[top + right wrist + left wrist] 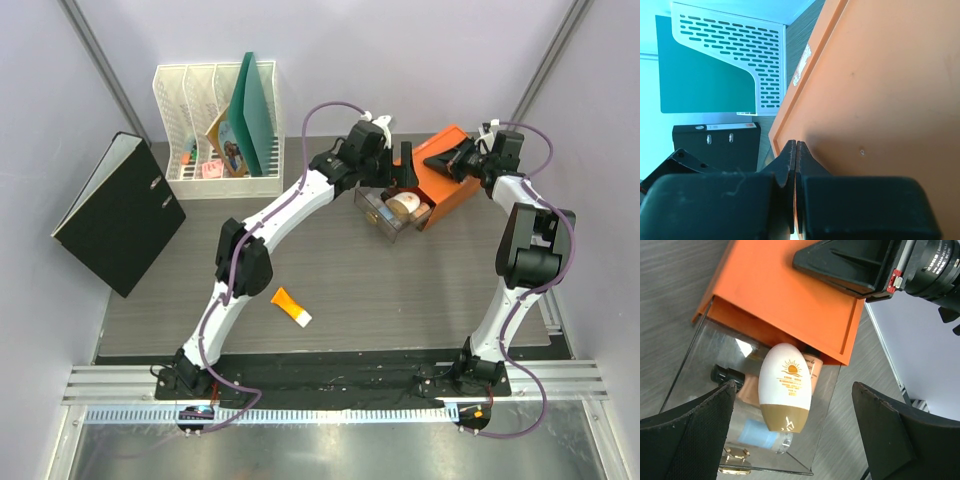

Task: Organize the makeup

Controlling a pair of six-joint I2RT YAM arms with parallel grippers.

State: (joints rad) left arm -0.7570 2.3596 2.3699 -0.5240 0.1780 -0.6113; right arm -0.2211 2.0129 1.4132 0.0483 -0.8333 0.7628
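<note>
The makeup lies mostly in the clear drawer [375,212] pulled out of the orange box [455,185]. In the left wrist view a white oval bottle with a gold-brown cap [785,387] rests on peach bottles [747,390]. A clear bottle with a blue label [762,436] lies beside it. My left gripper [794,390] hovers open over the drawer, its fingers wide of the white bottle. An orange white-capped tube [290,306] lies on the table. My right gripper [796,146] is shut, with its tips against the orange box top [880,100].
A white file rack with a green folder [215,130] stands at the back left. A black binder [120,215] leans at the left wall. The right gripper [850,265] and its camera hang over the box beside my left gripper.
</note>
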